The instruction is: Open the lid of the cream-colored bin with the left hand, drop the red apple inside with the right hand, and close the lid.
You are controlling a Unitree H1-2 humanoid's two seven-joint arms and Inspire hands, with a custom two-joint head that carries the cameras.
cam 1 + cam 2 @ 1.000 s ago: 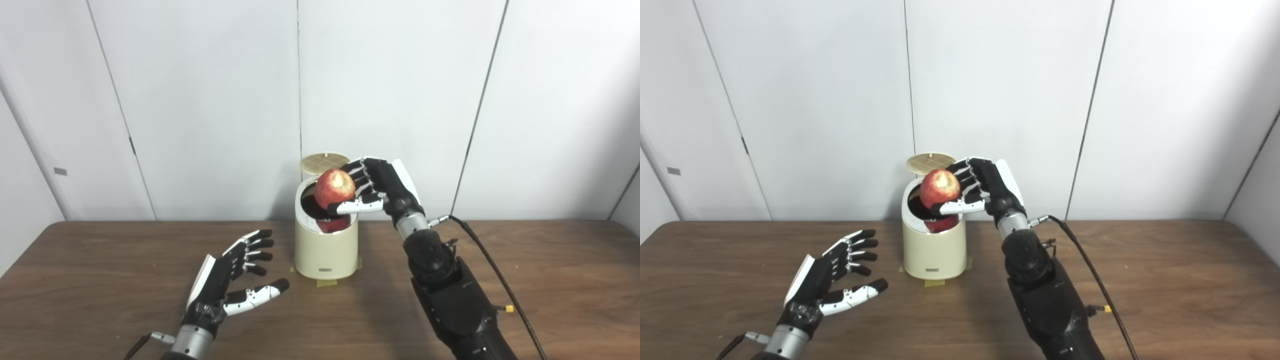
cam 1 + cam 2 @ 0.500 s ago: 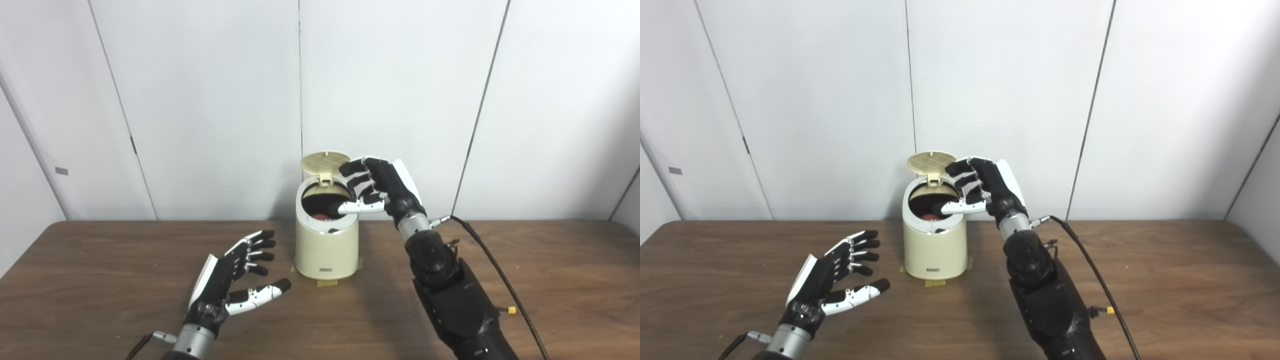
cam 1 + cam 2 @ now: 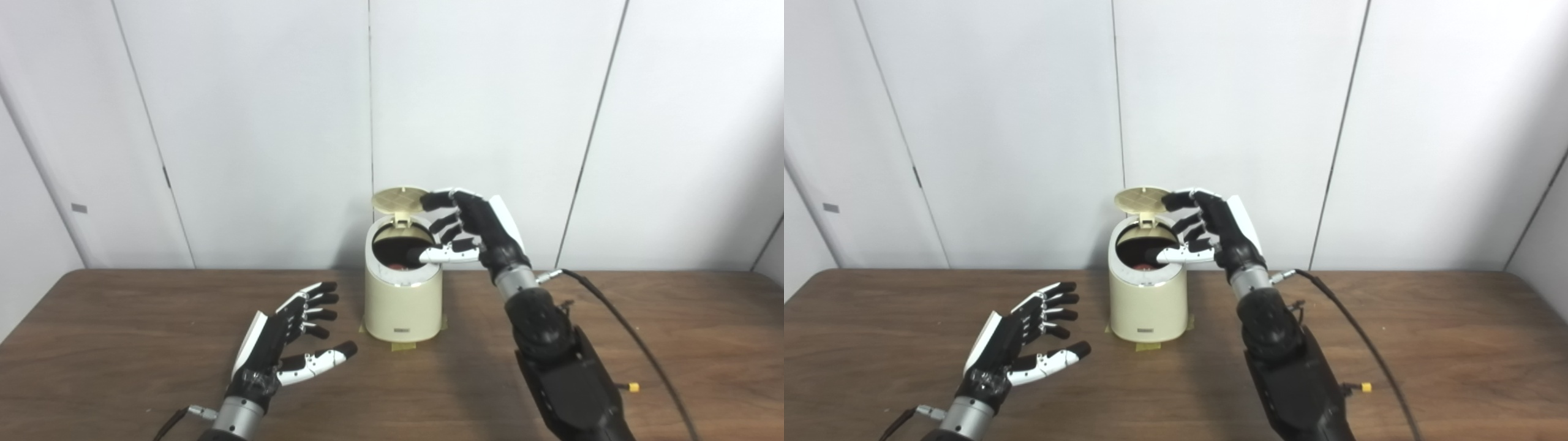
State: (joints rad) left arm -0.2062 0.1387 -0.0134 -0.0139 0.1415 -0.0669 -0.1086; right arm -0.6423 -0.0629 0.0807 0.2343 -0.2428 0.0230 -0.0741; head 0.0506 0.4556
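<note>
The cream-colored bin (image 3: 402, 306) stands at the back middle of the table, its round lid (image 3: 399, 199) tipped up behind the opening. A bit of the red apple (image 3: 398, 266) shows low inside the dark opening. My right hand (image 3: 471, 229) hovers just right of and above the bin's rim, open, fingers spread, its thumb reaching over the opening. My left hand (image 3: 288, 340) rests low over the table to the front left of the bin, open with fingers apart, holding nothing.
The wooden table (image 3: 122, 343) stretches wide on both sides. Yellowish tape (image 3: 403, 346) shows under the bin's base. A black cable (image 3: 637, 349) runs from my right wrist across the table's right part. White wall panels close off the back.
A second ago my right hand held the apple above the bin's opening; it let go and the apple dropped inside. The right hand has since drifted slightly right. The left hand stayed put.
</note>
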